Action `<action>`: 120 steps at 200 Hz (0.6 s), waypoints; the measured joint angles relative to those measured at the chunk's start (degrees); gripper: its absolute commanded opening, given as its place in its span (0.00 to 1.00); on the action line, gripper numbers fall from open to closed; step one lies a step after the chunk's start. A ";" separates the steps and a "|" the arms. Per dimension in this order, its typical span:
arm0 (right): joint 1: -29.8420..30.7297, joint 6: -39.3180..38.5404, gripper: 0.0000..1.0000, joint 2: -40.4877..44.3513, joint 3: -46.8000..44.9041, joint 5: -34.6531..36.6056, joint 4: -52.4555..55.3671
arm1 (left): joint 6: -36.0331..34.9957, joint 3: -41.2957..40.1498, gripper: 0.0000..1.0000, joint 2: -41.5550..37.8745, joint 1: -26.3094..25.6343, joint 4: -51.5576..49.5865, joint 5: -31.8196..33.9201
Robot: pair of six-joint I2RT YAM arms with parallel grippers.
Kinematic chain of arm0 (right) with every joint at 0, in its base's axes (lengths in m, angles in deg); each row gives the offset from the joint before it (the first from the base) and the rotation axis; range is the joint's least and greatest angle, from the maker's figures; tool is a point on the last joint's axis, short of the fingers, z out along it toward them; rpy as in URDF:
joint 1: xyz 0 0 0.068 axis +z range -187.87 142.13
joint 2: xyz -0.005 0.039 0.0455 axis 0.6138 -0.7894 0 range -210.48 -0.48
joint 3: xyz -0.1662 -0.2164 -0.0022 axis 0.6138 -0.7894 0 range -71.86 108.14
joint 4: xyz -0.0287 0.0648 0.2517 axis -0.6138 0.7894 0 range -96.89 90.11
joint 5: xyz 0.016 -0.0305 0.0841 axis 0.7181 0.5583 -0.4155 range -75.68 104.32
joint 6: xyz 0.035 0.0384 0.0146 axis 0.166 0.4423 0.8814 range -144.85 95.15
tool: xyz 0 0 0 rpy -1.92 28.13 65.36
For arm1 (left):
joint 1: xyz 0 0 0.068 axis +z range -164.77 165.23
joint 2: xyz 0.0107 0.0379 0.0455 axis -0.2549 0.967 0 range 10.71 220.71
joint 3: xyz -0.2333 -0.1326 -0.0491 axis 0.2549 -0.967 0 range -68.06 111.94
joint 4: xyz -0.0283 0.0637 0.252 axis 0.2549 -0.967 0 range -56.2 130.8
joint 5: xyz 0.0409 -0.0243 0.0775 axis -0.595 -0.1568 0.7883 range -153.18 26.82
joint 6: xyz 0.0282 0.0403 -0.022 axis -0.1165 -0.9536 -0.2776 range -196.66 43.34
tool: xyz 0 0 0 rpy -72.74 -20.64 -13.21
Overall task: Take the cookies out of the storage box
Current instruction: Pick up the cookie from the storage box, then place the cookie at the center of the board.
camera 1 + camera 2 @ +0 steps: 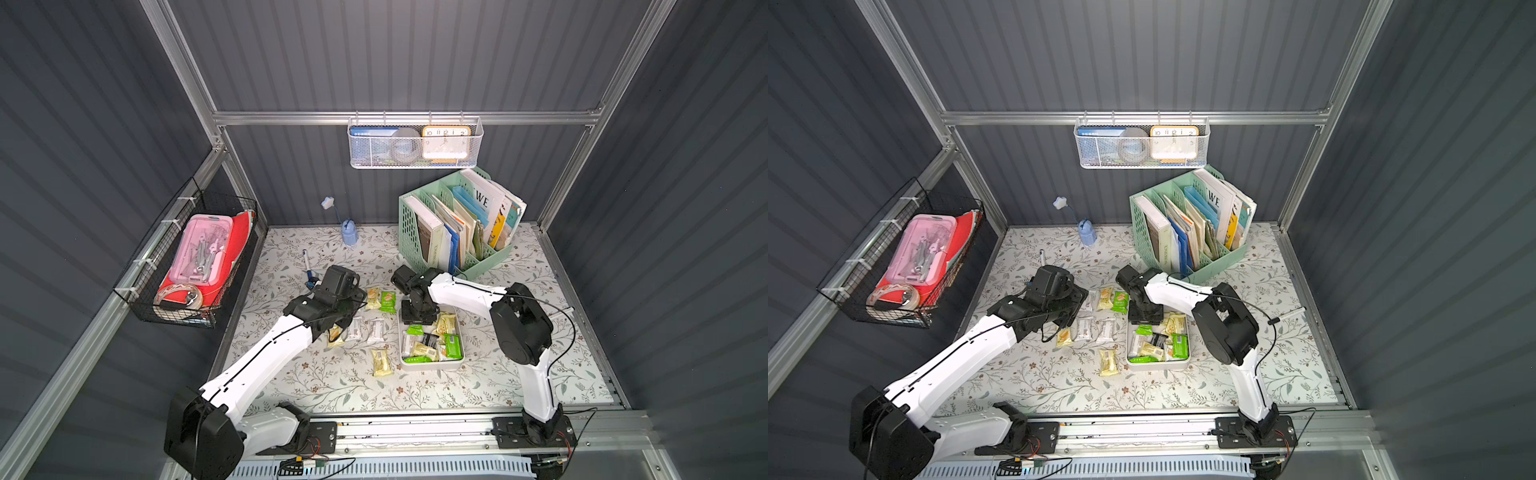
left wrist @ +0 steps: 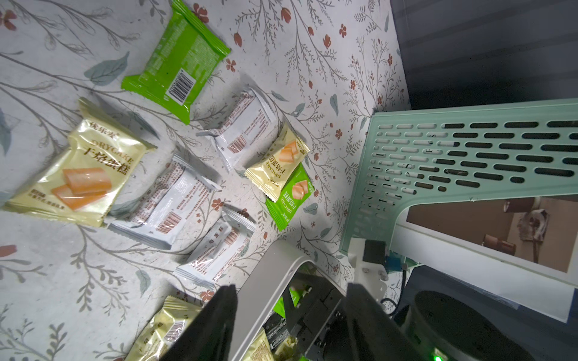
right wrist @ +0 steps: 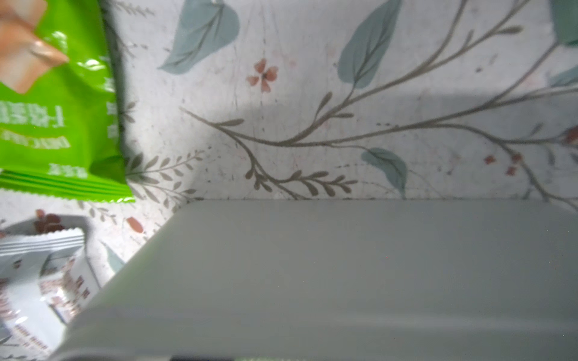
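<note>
The storage box (image 1: 432, 366) is a shallow white tray on the floral table, right of centre in both top views. Several green, yellow, white and black cookies (image 1: 451, 347) lie inside it. More cookies (image 1: 381, 361) are spread on the table to its left, seen close in the left wrist view as green (image 2: 175, 59), yellow (image 2: 78, 175) and white packets. My right gripper (image 1: 417, 318) points down into the box's far end; its jaws are hidden. The right wrist view shows the box wall (image 3: 344, 265), the table and a green and a white packet. My left gripper (image 2: 291, 328) hovers open and empty left of the box.
A mint-green file organizer (image 1: 457, 232) full of books stands just behind the box. A marker pen (image 1: 306, 262) and a small blue object (image 1: 349, 232) lie at the back left. A black wire basket (image 1: 195, 266) hangs on the left wall, a white mesh basket (image 1: 415, 143) on the back wall.
</note>
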 measured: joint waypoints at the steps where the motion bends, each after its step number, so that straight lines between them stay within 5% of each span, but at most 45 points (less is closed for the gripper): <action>1: 0.00 0.00 0.40 0.11 0.00 0.00 0.07 | -0.02 -0.02 0.61 -0.09 0.04 -0.02 0.07; 67: 1.22 -1.20 0.38 10.49 -1.20 0.74 1.95 | 0.20 -1.86 0.61 -2.05 3.17 -1.16 0.70; 120: 9.75 -2.32 0.38 12.79 -1.44 0.52 1.90 | 0.24 -4.13 0.61 -5.51 8.74 -2.62 1.42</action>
